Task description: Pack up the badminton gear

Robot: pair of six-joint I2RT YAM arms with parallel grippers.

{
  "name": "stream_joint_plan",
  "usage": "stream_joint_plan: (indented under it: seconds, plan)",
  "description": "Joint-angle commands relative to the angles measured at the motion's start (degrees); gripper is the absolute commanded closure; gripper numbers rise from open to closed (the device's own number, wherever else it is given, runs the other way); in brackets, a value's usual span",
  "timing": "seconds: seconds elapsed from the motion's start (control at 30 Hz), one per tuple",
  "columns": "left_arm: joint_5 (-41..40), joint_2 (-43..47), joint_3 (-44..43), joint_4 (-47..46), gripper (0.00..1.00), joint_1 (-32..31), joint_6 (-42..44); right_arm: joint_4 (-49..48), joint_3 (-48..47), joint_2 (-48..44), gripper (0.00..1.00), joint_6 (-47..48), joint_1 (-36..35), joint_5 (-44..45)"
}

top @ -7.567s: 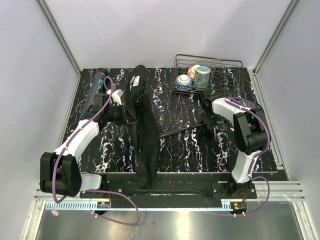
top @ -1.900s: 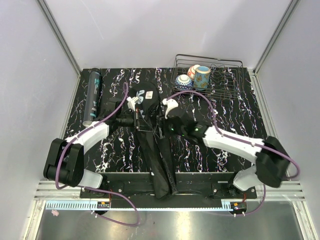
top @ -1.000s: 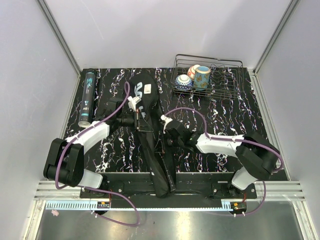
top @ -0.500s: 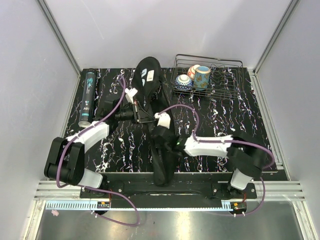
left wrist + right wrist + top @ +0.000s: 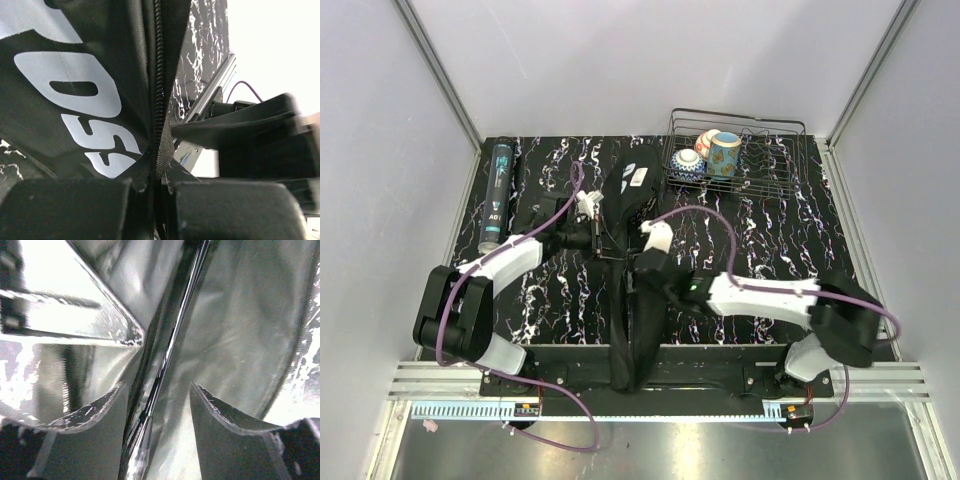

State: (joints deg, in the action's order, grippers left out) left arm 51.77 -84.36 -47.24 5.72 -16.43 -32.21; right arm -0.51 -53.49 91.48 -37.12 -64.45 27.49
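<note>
The long black bag (image 5: 630,300) lies down the middle of the table, its wide end (image 5: 632,183) at the back. My left gripper (image 5: 603,237) is shut on the bag's zipped edge (image 5: 159,125), beside its white lettering (image 5: 70,92). My right gripper (image 5: 646,262) is over the bag's opening. It is open (image 5: 157,386) inside the grey lining, astride the racket's thin black shaft (image 5: 172,340). The racket's head is hidden in the bag. The dark teal-lettered tube (image 5: 496,195) lies at the far left. No shuttlecocks show.
A wire basket (image 5: 770,165) with painted ceramic cups (image 5: 724,152) stands at the back right, close to the bag's wide end. Grey walls close in the marbled table (image 5: 780,240) on three sides.
The bag's wide end has shifted right and toward me, and its near end has swung left. My right arm has reached in to the left, its gripper now at the bag. My left gripper keeps its hold.
</note>
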Motion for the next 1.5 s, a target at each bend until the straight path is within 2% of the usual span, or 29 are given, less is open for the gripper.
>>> stream_joint_plan:
  seconds: [0.0,0.07,0.13,0.27,0.3,0.5,0.8,0.9,0.93,1.0,1.07,1.1,1.17,1.2,1.27,1.33,1.37,1.4,1.47]
  plan:
    - [0.17,-0.81,-2.94,5.8,1.0,0.69,4.26,5.95,1.98,-13.84,0.4,1.09,3.88,-10.68]
    - [0.0,-0.46,-2.85,5.97,1.0,0.78,4.52,6.75,3.92,-17.2,0.36,2.32,6.07,-14.28]
    - [0.09,-0.19,-2.59,6.15,1.0,0.69,4.87,6.84,5.84,-20.81,0.32,2.93,11.25,-18.59]
    - [1.14,0.51,-2.15,6.15,1.0,0.78,5.22,5.18,4.9,-18.98,0.29,7.23,20.92,-27.3]
    - [1.14,0.68,-2.06,6.15,1.0,0.78,5.22,3.95,4.11,-15.84,0.28,8.37,22.07,-32.09]
    - [2.46,1.21,-1.62,5.1,1.0,0.78,4.96,3.94,-5.91,3.39,0.28,13.31,29.11,-43.89]
    - [4.31,2.0,-1.27,3.43,1.0,0.61,4.61,1.13,-16.54,20.3,0.31,16.03,30.08,-44.45]
    - [4.57,2.27,-1.36,3.25,1.0,0.52,4.61,1.04,-18.31,22.33,0.49,14.2,30.08,-46.8]
    - [3.7,2.44,-1.27,3.51,1.0,0.43,4.78,-0.79,-17.96,21.81,0.62,13.23,30.08,-48.04]
    - [2.38,2.7,-1.8,5.96,0.99,-0.27,6.53,-5.95,-14.12,17.88,0.78,7.46,29.99,-50.67]
    - [-1.39,3.41,-3.02,8.33,0.91,-0.8,8.03,-8.35,-11.73,14.27,0.96,3.48,29.82,-51.39]
    - [-2.71,3.67,-3.29,10.0,0.86,-1.32,9.34,-9.32,-10.59,10.86,0.99,0.94,29.38,-51.48]
    - [-6.05,5.25,-3.64,10.81,0.76,-1.59,9.97,-7.41,-11.01,8.46,1.0,-0.92,28.15,-50.34]
    - [-7.02,5.95,-3.56,10.81,0.66,-1.85,10.14,-5.66,-11.71,6.71,1.0,-2.41,27.71,-49.47]
    - [-8.96,7.71,-3.82,10.72,0.57,-2.12,10.32,-4.68,-12.42,5.55,1.0,-4.44,26.3,-48.67]
    - [-10.54,9.11,-3.99,10.54,0.34,-3.26,10.67,-4.06,-13.39,4.32,1.0,-7.25,25.25,-47.18]
    - [-11.07,9.38,-4.26,10.46,0.26,-3.87,10.67,-3.97,-13.56,4.14,1.0,-8.39,24.46,-45.52]
    - [-11.77,9.65,-4.52,10.54,0.12,-5.18,10.93,-3.79,-14.17,3.62,1.0,-10.58,24.02,-44.98]
    - [-14.4,10.53,-5.31,11.07,0.05,-6.94,11.46,-3.09,-14.44,3.18,1.0,-13.57,23.23,-42.88]
